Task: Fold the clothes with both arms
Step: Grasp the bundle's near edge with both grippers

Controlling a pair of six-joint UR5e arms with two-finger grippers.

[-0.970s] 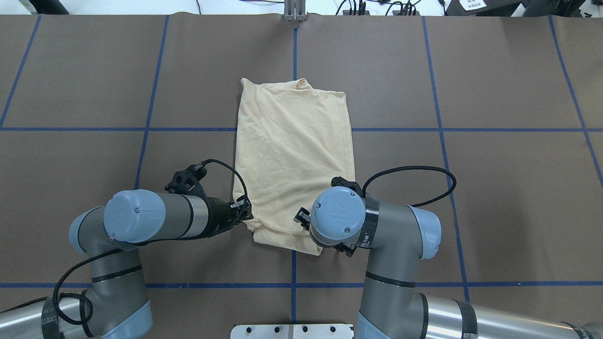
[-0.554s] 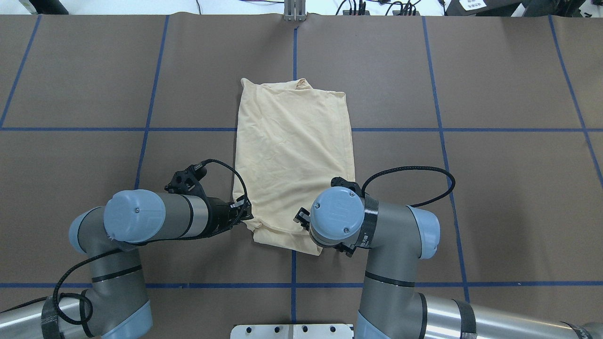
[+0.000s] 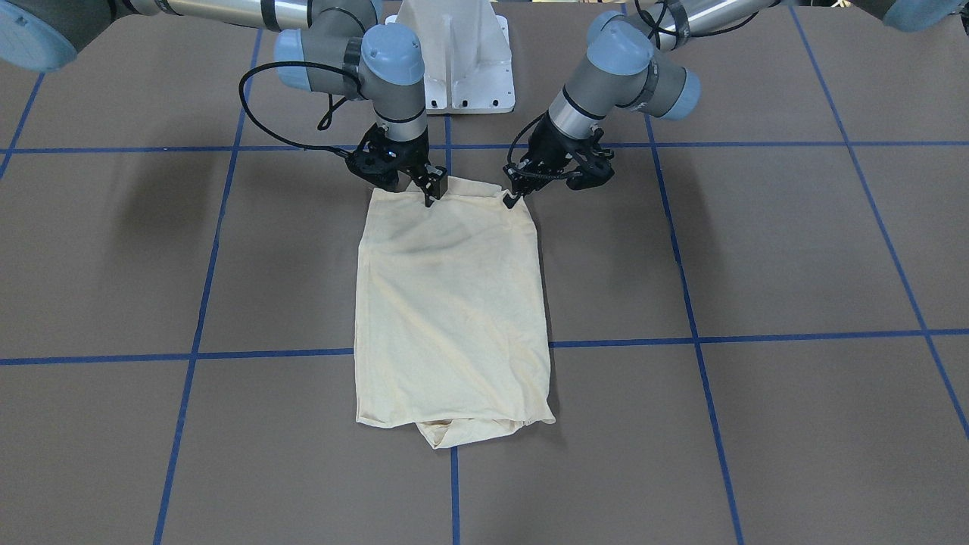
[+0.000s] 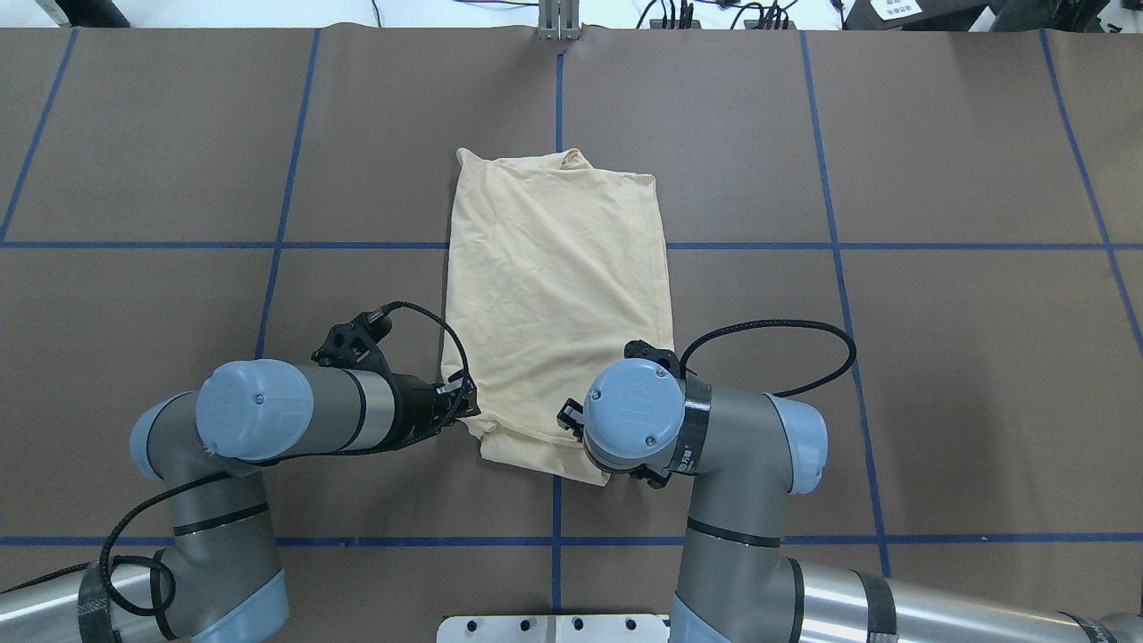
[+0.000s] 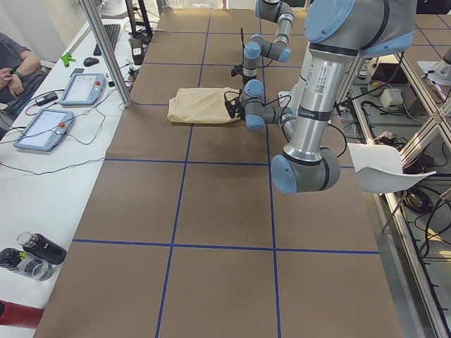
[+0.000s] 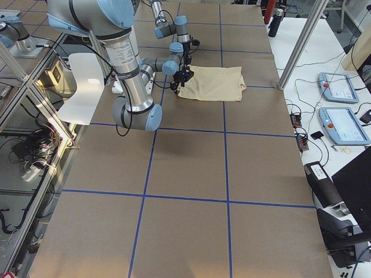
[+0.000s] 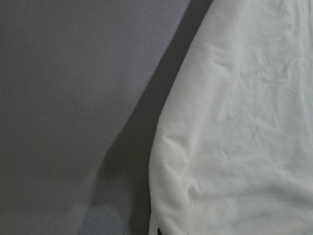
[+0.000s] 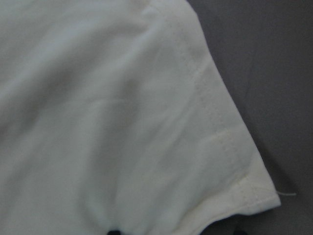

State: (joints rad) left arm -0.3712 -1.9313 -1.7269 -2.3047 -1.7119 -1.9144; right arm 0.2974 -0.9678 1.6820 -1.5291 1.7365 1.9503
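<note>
The clothes are one pale cream shirt, folded into a long rectangle at the table's middle, plain side up. My left gripper sits at the near left corner of the shirt, shut on the puckered edge. The left wrist view shows that cloth edge close up. My right gripper is down on the near right corner. In the right wrist view two dark fingertips stand apart over the hem, so it is open. In the overhead view the right wrist hides its fingers.
Brown table cover with blue tape lines. The white pedestal base stands right behind the grippers. Two tablets, bottles, a metal post and a seated person are at the far side.
The right arm's wrist and elbow have shifted slightly left. The left arm and the shirt have not moved.
</note>
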